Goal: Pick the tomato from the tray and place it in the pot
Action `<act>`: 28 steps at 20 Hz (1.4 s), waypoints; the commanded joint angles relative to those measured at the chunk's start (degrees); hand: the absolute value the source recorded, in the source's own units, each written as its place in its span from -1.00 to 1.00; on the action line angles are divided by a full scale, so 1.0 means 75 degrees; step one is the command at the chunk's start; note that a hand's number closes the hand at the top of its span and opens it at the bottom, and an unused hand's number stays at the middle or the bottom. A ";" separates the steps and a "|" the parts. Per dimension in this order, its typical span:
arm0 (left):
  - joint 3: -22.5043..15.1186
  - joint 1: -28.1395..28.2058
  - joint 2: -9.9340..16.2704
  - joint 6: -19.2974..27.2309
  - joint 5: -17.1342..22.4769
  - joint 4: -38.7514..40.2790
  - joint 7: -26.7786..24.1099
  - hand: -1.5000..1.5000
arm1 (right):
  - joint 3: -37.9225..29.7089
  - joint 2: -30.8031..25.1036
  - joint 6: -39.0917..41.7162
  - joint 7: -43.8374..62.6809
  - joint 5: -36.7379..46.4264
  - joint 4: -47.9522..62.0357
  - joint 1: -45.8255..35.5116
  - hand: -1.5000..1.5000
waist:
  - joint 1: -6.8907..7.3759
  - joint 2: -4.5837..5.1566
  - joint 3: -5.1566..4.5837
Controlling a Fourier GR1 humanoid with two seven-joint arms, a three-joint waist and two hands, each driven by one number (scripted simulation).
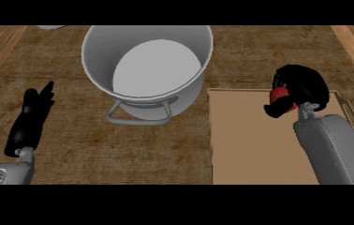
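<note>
Right hand (298,90) curling round tomato (278,96) over tray (256,144). Pot (147,64) sitting to my left, mouth open upward. Left hand (31,118) resting, fingers straight, farther off.

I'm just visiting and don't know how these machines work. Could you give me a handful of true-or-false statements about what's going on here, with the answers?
1. The right hand is curled round the red tomato. True.
2. The tomato lies inside the pot. False: it is in the right hand, above the tan tray; the pot shows nothing inside.
3. The pot stands to the left of the tray. True.
4. The left hand holds the pot's handle. False: it rests open at the view's left edge, apart from the pot.
5. The tray lies on a white tablecloth. False: it lies on a brown wooden counter.
</note>
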 commanded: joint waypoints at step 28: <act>0.0120 -0.0002 -0.0365 -0.0128 -0.0375 0.0260 -0.0465 0.00 | -0.0269 0.0980 0.1228 0.0737 -0.2620 -0.2042 -0.5520 1.00 | 0.0007 0.0008 -0.0020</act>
